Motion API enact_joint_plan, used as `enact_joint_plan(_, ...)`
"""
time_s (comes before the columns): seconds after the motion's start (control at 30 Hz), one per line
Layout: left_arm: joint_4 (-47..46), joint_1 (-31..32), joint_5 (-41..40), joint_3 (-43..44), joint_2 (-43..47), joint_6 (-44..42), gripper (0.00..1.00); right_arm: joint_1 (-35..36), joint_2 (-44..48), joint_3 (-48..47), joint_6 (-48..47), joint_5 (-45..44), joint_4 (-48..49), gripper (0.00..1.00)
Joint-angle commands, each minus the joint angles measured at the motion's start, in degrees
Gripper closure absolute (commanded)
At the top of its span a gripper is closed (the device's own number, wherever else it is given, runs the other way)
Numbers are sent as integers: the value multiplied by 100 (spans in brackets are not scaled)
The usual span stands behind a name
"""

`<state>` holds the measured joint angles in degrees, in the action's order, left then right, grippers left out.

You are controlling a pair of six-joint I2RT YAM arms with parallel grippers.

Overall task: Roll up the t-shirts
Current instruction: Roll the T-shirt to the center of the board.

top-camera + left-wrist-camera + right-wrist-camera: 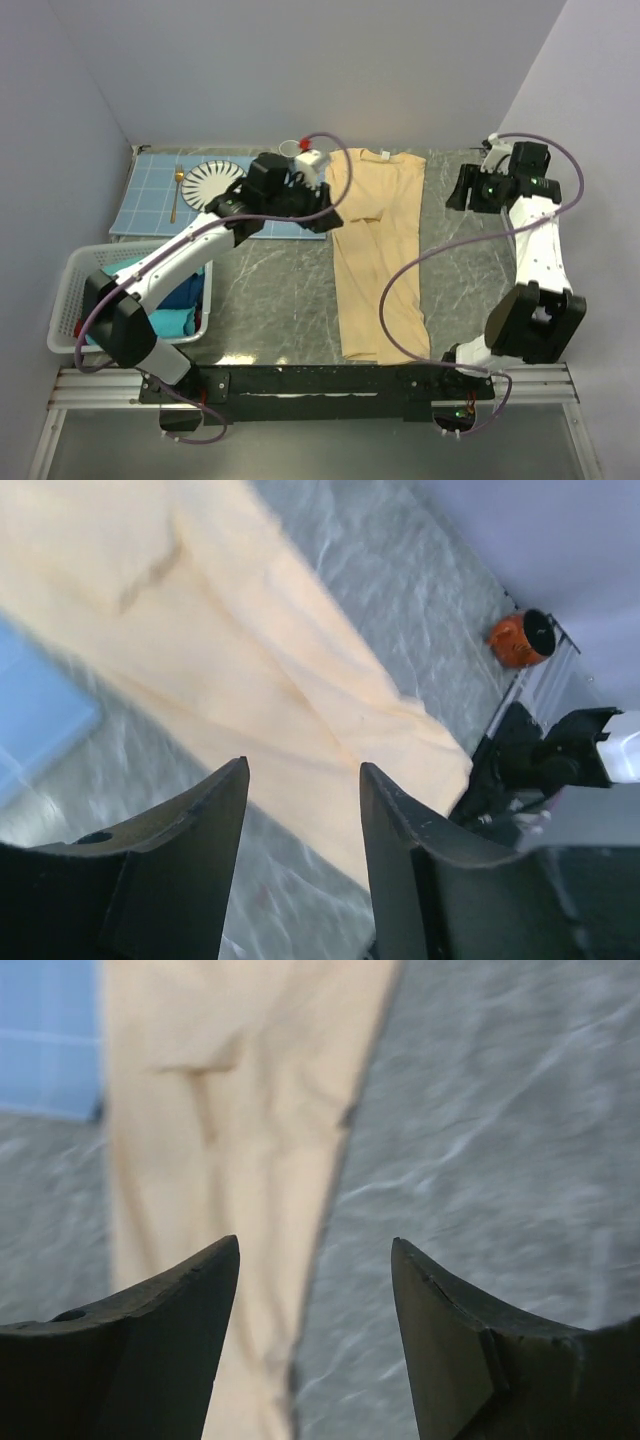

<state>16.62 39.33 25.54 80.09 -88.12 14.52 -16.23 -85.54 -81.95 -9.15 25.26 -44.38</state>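
You are seeing only one label: a small white neck label [380, 153] at the collar of the tan t-shirt [380, 250], and any print on it is coming out too small to read. The t-shirt is lying on the grey marbled table [270, 290], in the middle, with its collar at the far edge and its hem reaching toward the arm bases. It is showing as a long narrow strip, its sleeves folded in over the body, pale yellow-tan, with soft lengthwise creases and a short darker fold line near the chest [150, 575]. The right arm's purple cable [395, 280] is looping across its lower half. Your left gripper [325, 218] is hovering at the strip's left edge near the sleeve; in the left wrist view its jaws are standing apart with nothing between them, and the cloth [250, 650] is lying below. Your right gripper [462, 188] is hanging over bare table to the right of the collar end, apart from the cloth; its jaws are standing wide too, gripping nothing, and the strip [230, 1110] is running past its left finger [150, 1350]. At the left, a white basket [70, 300] is holding teal cloth [168, 322] and blue cloth [188, 290]. Beyond it, a light blue grid placemat [150, 205] is carrying a striped plate [215, 180] and a gold utensil [176, 192].
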Motion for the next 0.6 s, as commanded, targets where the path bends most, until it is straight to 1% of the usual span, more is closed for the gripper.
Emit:
enact_joint_plan(0.0, 527, -233, 283, -1126, 180, 1727, 45, 76, 749, 424, 624, 1156, -1393, 30)
enact_joint_plan(0.03, 483, -250, 650, -1528, 216, 1912, 43, 67, 862, 617, 677, 1392, -1537, 30)
enact_joint_plan(0.07, 195, -233, 767, -1749, 259, 2236, 43, 67, 985, 1141, 799, 1473, -1565, 30)
enact_joint_plan(0.13, -62, -163, 926, -2311, 339, 2493, 43, 67, 1362, 1689, 896, 1343, -1627, 30)
enact_joint_plan(0.17, -167, -163, 979, -2471, 330, 2720, 42, 111, 1443, 1874, 1341, 1011, -1444, 20)
enact_joint_plan(0.2, -333, -163, 1023, -2786, 304, 2853, 42, 146, 1443, 1719, 1337, 755, -1781, 12)
enact_joint_plan(0.23, -448, -163, 1058, -2954, 278, 2993, 40, 120, 1365, 1770, 1458, 1179, -1706, 12)
enact_joint_plan(0.27, -606, -137, 1224, -3138, 225, 3317, 40, 42, 1242, 1988, 1668, 1270, -1819, 12)
enact_joint_plan(0.3, -956, -32, 1330, -3436, 190, 3459, 39, -11, 1128, 2242, 1810, 1384, -1898, 14)
enact_joint_plan(0.33, -1168, 56, 1444, -3561, 129, 3591, 39, -99, 1162, 2811, 1907, 1533, -1873, 14)
enact_joint_plan(0.37, -1396, 153, 1558, -3649, 6, 3810, 39, -169, 1240, 2982, 2064, 1352, -1812, 14)
enact_joint_plan(0.4, -1816, 354, 1542, -3746, -47, 3891, 38, -161, 1363, 3036, 2153, 1107, -1794, 12)
enact_joint_plan(0.43, -1933, 469, 1533, -3755, -100, 3978, 37, -153, 1312, 3027, 2258, 1043, -1828, 9)
enact_joint_plan(0.53, -2224, 961, 1594, -3677, -346, 4312, 34, 154, 908, 2984, 2593, 552, -2109, 11)
enact_joint_plan(0.57, -2260, 1093, 1638, -3650, -529, 4435, 34, 260, 890, 2940, 2689, -102, -2179, 11)
